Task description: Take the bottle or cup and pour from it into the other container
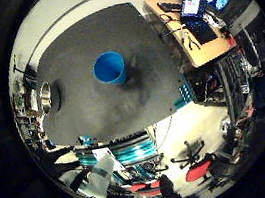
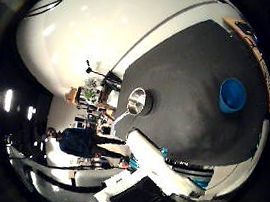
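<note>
A blue cup (image 1: 110,67) stands upright near the middle of a dark grey table (image 1: 94,110). A shiny metal cup (image 2: 137,101) stands at one edge of the same table, well apart from the blue one. Both look small, so my hand is some way off above the table. White and black parts of my hand (image 2: 158,167) reach in at the edge of the thumb side view. It holds nothing that I can see, and its fingers touch neither cup.
A wooden desk (image 1: 200,47) with a laptop and monitors stands beside the table. Office chairs with red seats (image 1: 197,170) sit on the floor. Teal robot parts (image 1: 126,153) lie past the table's edge.
</note>
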